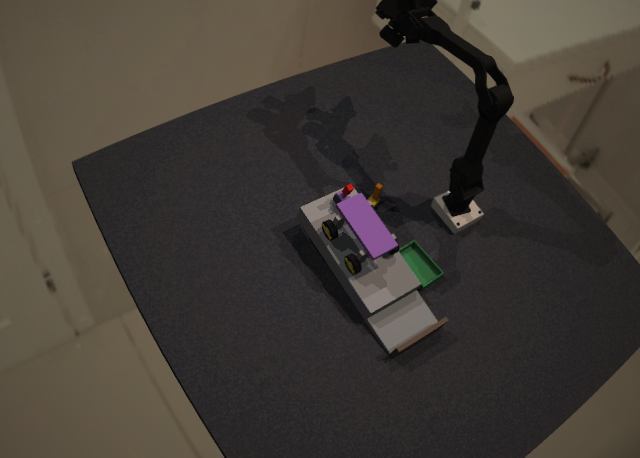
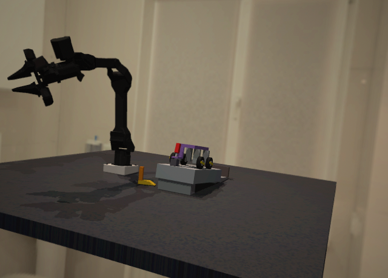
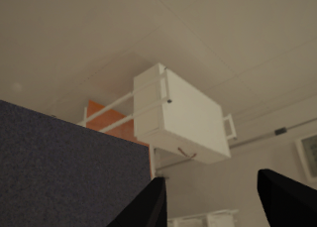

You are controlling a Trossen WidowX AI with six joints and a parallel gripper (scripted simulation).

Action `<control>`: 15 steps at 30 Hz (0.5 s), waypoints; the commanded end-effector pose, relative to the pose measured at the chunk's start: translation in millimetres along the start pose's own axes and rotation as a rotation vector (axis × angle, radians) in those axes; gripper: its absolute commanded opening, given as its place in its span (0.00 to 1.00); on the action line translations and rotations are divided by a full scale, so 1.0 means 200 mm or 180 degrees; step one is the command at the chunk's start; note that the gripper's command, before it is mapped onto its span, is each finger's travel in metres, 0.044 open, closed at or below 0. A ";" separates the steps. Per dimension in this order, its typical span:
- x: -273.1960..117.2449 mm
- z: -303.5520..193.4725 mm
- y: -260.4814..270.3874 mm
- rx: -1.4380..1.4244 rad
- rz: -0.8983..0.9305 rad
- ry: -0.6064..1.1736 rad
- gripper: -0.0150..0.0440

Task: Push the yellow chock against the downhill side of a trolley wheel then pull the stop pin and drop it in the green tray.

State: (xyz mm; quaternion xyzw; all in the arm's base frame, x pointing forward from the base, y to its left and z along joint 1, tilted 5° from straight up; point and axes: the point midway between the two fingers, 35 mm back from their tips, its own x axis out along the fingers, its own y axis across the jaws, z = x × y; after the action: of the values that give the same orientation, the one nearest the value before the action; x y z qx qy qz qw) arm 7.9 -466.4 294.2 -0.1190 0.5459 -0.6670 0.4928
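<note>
The trolley (image 1: 367, 227) (image 2: 194, 147) with a purple deck and black wheels stands on the grey ramp (image 1: 387, 286) (image 2: 175, 173). The red-headed stop pin (image 1: 347, 189) (image 2: 177, 148) is upright at its uphill end. The yellow chock (image 2: 145, 182) (image 1: 377, 190) with its orange handle (image 2: 141, 172) stands on the table beside the ramp's high end, apart from the wheels. Its rubber base is hard to make out. The green tray (image 1: 433, 279) is beside the ramp; the exterior view does not show it. My gripper (image 2: 10, 84) (image 3: 212, 182) is partly open and empty, raised high and far from the trolley.
The arm's white base (image 1: 456, 221) (image 2: 120, 169) stands near the chock and the tray. A brown end board (image 1: 421, 335) (image 2: 225, 172) closes the ramp's low end. The dark table's edge (image 3: 74, 123) and white furniture (image 3: 190, 118) beyond it show in the wrist view.
</note>
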 end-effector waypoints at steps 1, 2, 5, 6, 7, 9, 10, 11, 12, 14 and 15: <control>-0.15 0.08 0.25 -0.0946 0.0465 -0.0300 0.58; -0.19 0.09 0.31 -0.1177 0.0571 -0.0378 0.58; -0.31 0.10 0.48 -0.1819 0.0855 -0.0605 0.58; -0.34 0.10 0.52 -0.1982 0.0930 -0.0667 0.58; -0.38 0.10 0.57 -0.2159 0.1006 -0.0737 0.58; -0.46 0.09 0.67 -0.2522 0.1157 -0.0884 0.58; -0.50 0.08 0.71 -0.2703 0.1230 -0.0960 0.58; -0.54 0.07 0.76 -0.2870 0.1296 -0.1031 0.58; -0.57 0.06 0.79 -0.3008 0.1349 -0.1091 0.58; -0.62 0.05 0.83 -0.3195 0.1419 -0.1174 0.58; -0.64 0.04 0.86 -0.3310 0.1457 -0.1227 0.58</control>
State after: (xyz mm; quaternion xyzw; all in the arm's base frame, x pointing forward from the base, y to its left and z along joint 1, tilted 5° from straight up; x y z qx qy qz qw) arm 153.7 -375.7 209.9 -0.3144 0.7092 -0.2218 0.5907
